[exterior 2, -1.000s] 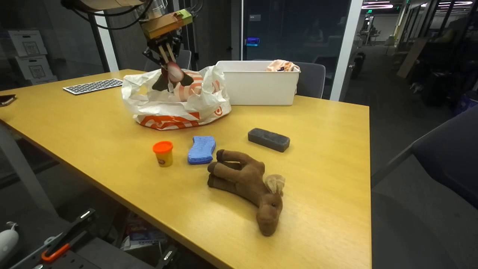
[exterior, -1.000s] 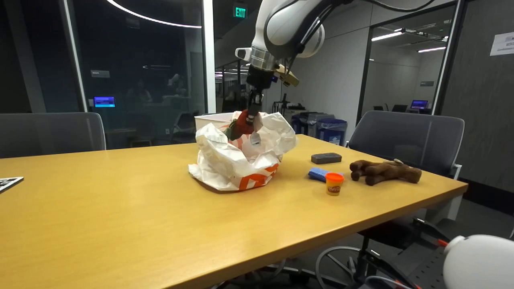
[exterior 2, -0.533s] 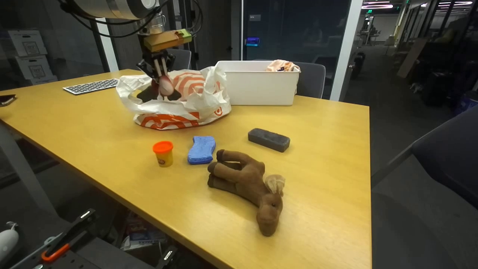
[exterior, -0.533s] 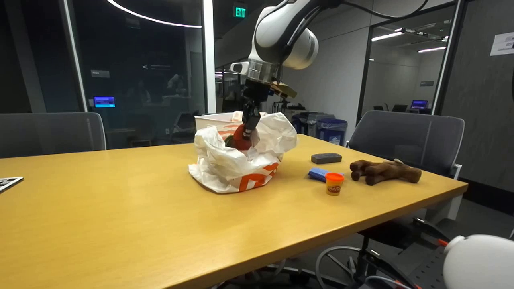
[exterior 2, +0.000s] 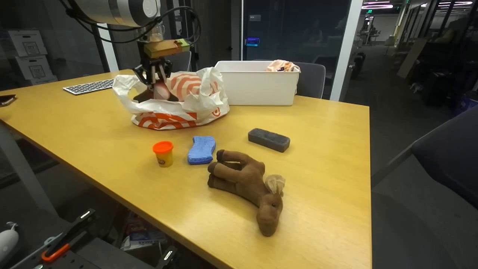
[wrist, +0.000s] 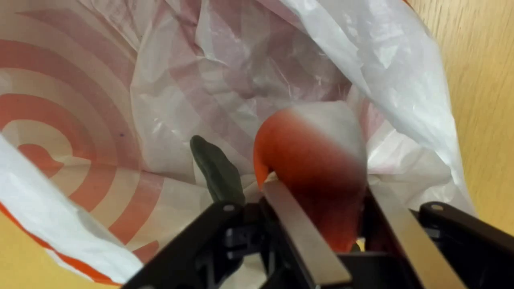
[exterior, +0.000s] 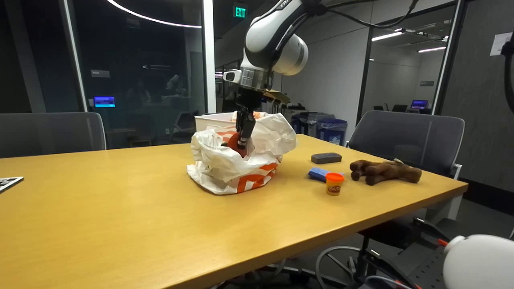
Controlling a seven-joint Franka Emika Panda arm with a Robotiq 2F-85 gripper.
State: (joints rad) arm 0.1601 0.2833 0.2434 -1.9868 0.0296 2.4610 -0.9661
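Note:
My gripper (wrist: 320, 180) is opening around a soft red thing with a pale patch (wrist: 317, 140). A finger stands on each side of it. A dark green part (wrist: 217, 166), like a leaf or wing, sticks out beside it. In an exterior view, the red thing (exterior: 233, 143) is partly hidden by the bag's rim and the gripper (exterior: 241, 140). The gripper (exterior 2: 158, 83) points down into an open white plastic bag (exterior 2: 201, 106) with red rings and stripes. The bag (exterior: 221, 170) lies crumpled on the table. Whether the red thing touches the bag's bottom is hidden.
A white bin (exterior 2: 257, 87) with a patterned cloth (exterior 2: 282, 65) stands behind the bag. A yellow tub with an orange lid (exterior 2: 163, 154), blue sponge (exterior 2: 201, 150), dark grey block (exterior 2: 269, 139) and brown plush horse (exterior 2: 246, 181) lie in front. A keyboard (exterior 2: 87, 86) lies farther back.
My gripper has moved down and to the left in both exterior views, carrying the red thing lower into the bag. The bag's left rim has bulged slightly outward.

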